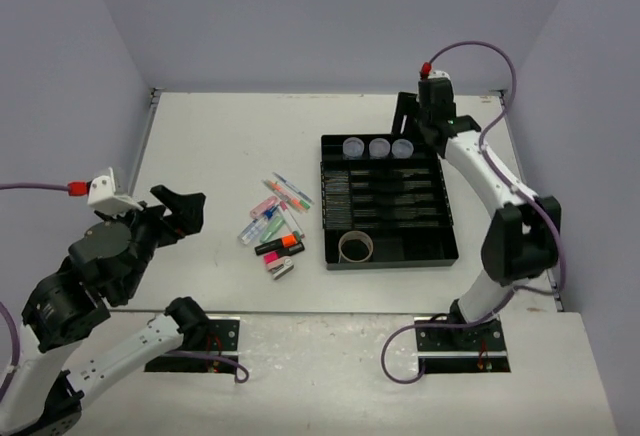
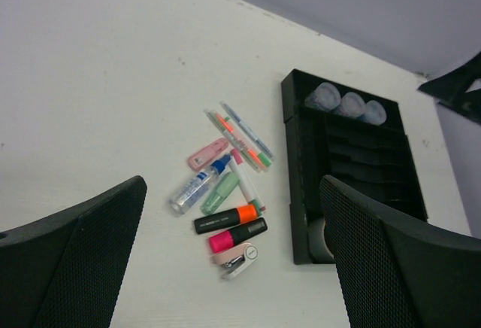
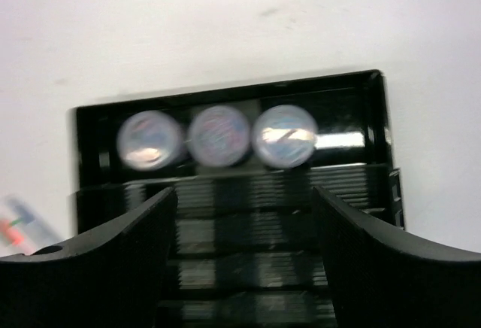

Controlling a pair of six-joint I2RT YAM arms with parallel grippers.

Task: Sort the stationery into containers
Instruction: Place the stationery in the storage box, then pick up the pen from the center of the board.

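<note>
The white table is enclosed by plain lavender walls at 9, 12 and 3 o'clock. A separate white board adjoins it at 6 o'clock.

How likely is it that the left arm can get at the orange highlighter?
Probably yes: the orange highlighter lies uncovered, and the open left tool points toward it across bare table. The pink highlighter lies close alongside, which could crowd a grasp.

arms: white links, black joints | cables: purple | right tool: black
</note>
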